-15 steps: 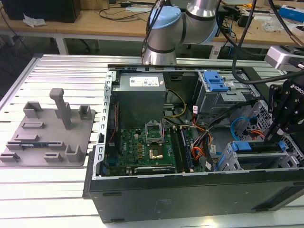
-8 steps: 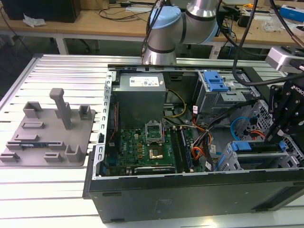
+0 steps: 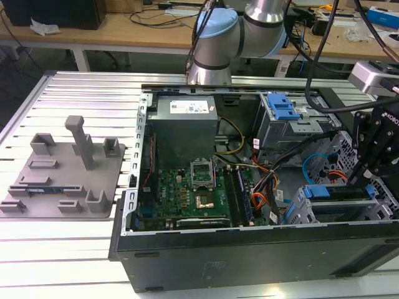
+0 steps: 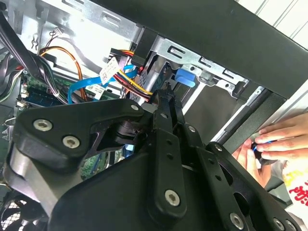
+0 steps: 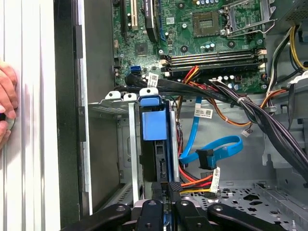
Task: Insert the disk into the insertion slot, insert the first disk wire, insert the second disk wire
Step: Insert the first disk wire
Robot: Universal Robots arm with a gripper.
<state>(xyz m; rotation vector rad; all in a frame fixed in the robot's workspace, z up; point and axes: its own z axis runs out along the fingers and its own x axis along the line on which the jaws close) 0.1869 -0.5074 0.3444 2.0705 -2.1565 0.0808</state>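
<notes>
**Disk sitting in its bay, gripper hanging narrow at the wired end**

The disk (image 5: 154, 122) is standing on edge inside the insertion slot (image 5: 130, 144), its blue carrier tab showing at the cage's rim. In the exterior view the disk (image 3: 330, 192) is lying in the perforated insertion slot (image 3: 305, 212) at that view's right end of the open computer case (image 3: 249, 249).

The gripper (image 5: 167, 192) is hovering right over the disk's end. Its fingers are drawn narrow, nearly together. A black power plug (image 5: 174, 185) with red, yellow and black leads is sitting just at the tips; whether the fingers are pinching it cannot be told. In the second wrist view the gripper (image 4: 166, 91) is pointing into the slot (image 4: 192, 55). In the exterior view the gripper (image 3: 368, 171) is hanging above the cage.

A blue data cable (image 5: 219, 144) is looping loose beside the disk, its plug apart from the drive.

A person's hand (image 5: 7, 101) is resting outside the case wall; in the second wrist view the hand (image 4: 279, 139) is touching the case's outer edge. The motherboard (image 5: 192, 43) is lying beyond the slot.
</notes>
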